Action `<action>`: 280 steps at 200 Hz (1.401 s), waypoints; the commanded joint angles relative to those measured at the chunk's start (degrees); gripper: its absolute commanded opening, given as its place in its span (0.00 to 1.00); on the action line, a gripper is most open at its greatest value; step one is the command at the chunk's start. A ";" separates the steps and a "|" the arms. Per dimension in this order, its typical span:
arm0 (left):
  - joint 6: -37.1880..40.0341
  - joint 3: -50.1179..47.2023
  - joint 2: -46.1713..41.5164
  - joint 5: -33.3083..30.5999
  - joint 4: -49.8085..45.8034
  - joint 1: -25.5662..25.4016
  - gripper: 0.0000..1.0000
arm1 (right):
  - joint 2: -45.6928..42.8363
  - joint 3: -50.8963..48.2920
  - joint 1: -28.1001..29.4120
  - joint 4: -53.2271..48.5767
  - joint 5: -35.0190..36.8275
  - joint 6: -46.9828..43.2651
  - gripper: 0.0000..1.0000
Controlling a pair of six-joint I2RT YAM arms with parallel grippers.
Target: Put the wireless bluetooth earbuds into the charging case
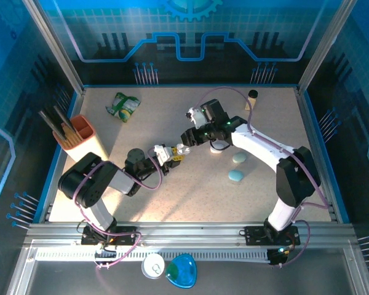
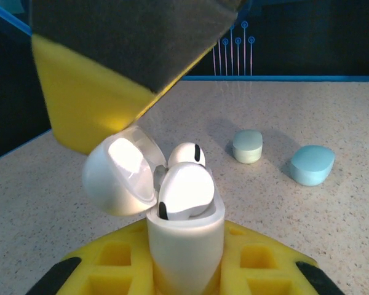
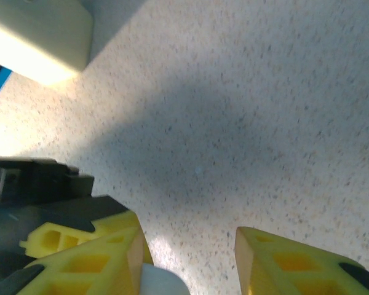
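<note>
Saw charging case (image 2: 186,236) clamped in left gripper (image 2: 186,264) jaws, lid (image 2: 120,175) open. Noted right gripper (image 3: 187,246) jaws parted, holding nothing visible. Judged earbuds (image 2: 186,187) light, slick, rigid; pinch gently across bulb.

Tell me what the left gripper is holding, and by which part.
The white charging case, lid open, clamped at its lower body by the left gripper.

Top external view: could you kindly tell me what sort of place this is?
Probably a purpose-built robot test cell: a speckled table fenced by aluminium posts, blue circuit-patterned wall panels, and a left arm and right arm bolted at its near edge.
</note>
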 commanded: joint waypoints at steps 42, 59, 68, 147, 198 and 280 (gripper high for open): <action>-1.51 0.21 -0.11 -2.24 2.55 0.34 0.00 | -2.03 -0.48 1.07 -7.62 -2.45 -4.28 0.43; -3.33 0.56 -0.07 -2.66 2.55 0.28 0.00 | -3.56 -2.17 1.07 -6.86 -3.50 -5.62 0.43; -4.04 0.76 -0.04 -2.56 2.55 0.26 0.00 | -4.83 -3.47 1.16 -5.59 -4.06 -6.55 0.44; -8.26 0.27 -2.64 3.46 2.54 0.27 0.00 | -18.47 -12.44 0.98 -0.19 -6.52 -25.37 0.66; -8.76 -1.70 -5.71 10.57 2.55 0.01 0.00 | -25.21 -17.82 1.07 -1.37 -11.92 -53.44 0.73; -8.36 -1.86 -8.92 11.67 0.40 -1.22 0.00 | -16.96 -11.71 3.75 -4.35 -12.37 -54.58 0.58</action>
